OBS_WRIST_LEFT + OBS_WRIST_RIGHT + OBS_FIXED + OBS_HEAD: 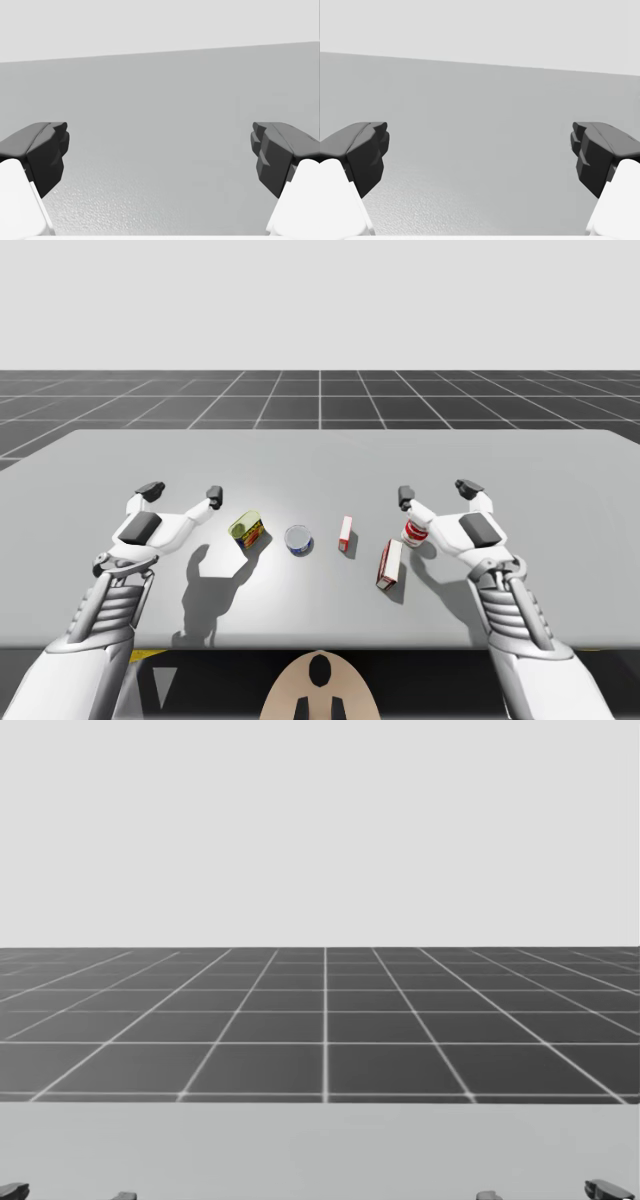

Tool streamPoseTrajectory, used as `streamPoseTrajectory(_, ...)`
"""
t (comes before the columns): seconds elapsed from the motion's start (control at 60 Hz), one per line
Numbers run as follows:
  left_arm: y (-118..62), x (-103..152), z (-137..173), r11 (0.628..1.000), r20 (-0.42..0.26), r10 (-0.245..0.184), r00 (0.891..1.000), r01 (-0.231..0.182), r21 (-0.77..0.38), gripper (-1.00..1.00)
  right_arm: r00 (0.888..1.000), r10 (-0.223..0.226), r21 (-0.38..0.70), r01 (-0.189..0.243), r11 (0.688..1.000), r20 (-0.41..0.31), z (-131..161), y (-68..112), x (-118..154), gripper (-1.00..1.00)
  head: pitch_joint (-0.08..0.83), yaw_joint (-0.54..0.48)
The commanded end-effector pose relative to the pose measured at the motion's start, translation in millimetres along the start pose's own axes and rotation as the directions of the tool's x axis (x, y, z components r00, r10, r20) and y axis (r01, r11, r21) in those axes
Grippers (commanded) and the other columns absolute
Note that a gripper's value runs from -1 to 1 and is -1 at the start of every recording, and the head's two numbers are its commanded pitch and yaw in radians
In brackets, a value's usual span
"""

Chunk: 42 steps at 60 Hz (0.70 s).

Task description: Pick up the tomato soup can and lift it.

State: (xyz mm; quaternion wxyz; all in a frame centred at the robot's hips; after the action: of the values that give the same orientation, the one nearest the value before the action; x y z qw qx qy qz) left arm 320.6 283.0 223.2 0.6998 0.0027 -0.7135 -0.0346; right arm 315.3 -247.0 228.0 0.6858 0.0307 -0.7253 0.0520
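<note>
The tomato soup can (415, 531), red and white, stands upright on the grey table (320, 455) at the right, partly hidden under my right hand. My right gripper (437, 492) is open, hovering above the can and a little beyond it, with its fingertips past it. In the right wrist view the right gripper (480, 150) has only bare table between its wide fingers. My left gripper (182, 492) is open over the table's left part, and in the left wrist view this gripper (160, 150) holds nothing. Dark fingertips (608, 1188) peek in at the head view's lower edge.
A green and yellow can (249, 528) lies on its side right of my left hand. A blue can (299, 539) stands near the middle. A small red and white box (345, 534) and a larger red box (389, 564) stand just left of the soup can.
</note>
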Motion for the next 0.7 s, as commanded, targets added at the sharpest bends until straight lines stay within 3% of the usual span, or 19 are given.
streamPoseTrajectory(0.017,-0.3,-0.3,0.0,1.0,-0.004,-0.001,1.0,0.001,-0.003,-1.0,1.0,0.002,-0.049,-0.003,0.999,-0.018,-0.5,2.3,-0.9,-1.0,0.002,0.01)
streamPoseTrajectory(0.233,-0.4,-0.7,-0.4,1.0,-0.007,-0.004,1.0,0.004,-0.003,-1.0,0.999,0.027,-0.036,-0.028,0.999,-0.033,-2.7,3.6,-0.6,-1.0,0.042,0.01)
streamPoseTrajectory(0.7,0.0,-2.2,-1.4,1.0,-0.017,-0.013,1.0,0.013,0.001,-1.0,0.999,0.039,-0.046,-0.04,0.998,-0.03,-4.7,-1.3,-0.3,-1.0,0.368,-0.08)
